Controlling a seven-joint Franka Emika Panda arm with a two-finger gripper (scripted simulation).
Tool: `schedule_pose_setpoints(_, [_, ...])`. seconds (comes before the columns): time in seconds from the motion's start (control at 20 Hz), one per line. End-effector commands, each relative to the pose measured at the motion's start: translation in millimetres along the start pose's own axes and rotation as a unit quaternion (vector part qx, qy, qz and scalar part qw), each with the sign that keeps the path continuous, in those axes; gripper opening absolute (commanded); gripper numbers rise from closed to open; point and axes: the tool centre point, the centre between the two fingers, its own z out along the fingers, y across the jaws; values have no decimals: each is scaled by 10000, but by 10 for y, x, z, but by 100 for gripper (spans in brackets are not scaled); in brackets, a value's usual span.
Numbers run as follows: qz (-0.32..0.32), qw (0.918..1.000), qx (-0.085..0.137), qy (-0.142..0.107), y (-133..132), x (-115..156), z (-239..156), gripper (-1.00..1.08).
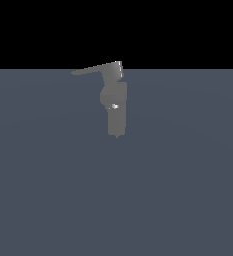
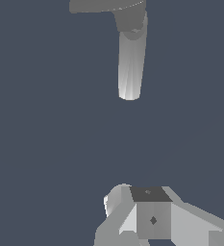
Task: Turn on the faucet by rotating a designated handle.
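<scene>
The faucet (image 1: 115, 107) is a blocky grey fixture standing on the flat grey floor, with a bright glint on its body and a thin pin tip at its lower end. The handle (image 1: 90, 70) is a long thin lever that runs from the faucet's boxy head toward the exterior view's left and tapers to a point. In the wrist view the faucet's pale body (image 2: 130, 65) and part of the handle (image 2: 101, 6) show at the far edge. My gripper (image 2: 149, 193) shows only in the wrist view. Its fingers sit together with no visible gap, holding nothing, well apart from the faucet. The arm is out of the exterior view.
A plain grey floor (image 1: 178, 190) spreads around the faucet, with a black background above it. No other objects show.
</scene>
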Motion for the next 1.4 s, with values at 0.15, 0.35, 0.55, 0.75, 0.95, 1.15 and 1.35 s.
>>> schedule_pose_setpoints(0.15, [8, 10000, 5, -24, 27, -10, 6, -100])
schedule_pose_setpoints(0.35, [21, 9999, 20, -107, 123, -57, 29, -100])
schedule_pose_setpoints(0.55, [2, 9999, 19, -131, 155, -84, 39, -100])
schedule_pose_setpoints(0.75, [41, 9999, 28, -128, 143, -60, 33, -100])
schedule_pose_setpoints(0.95, [182, 9997, 61, -148, 136, 8, 21, -100])
schedule_pose_setpoints(1.15, [415, 9989, 112, -180, 120, 123, 5, -100])
schedule_pose_setpoints(1.35, [749, 9968, 176, -229, 98, 289, -9, -100])
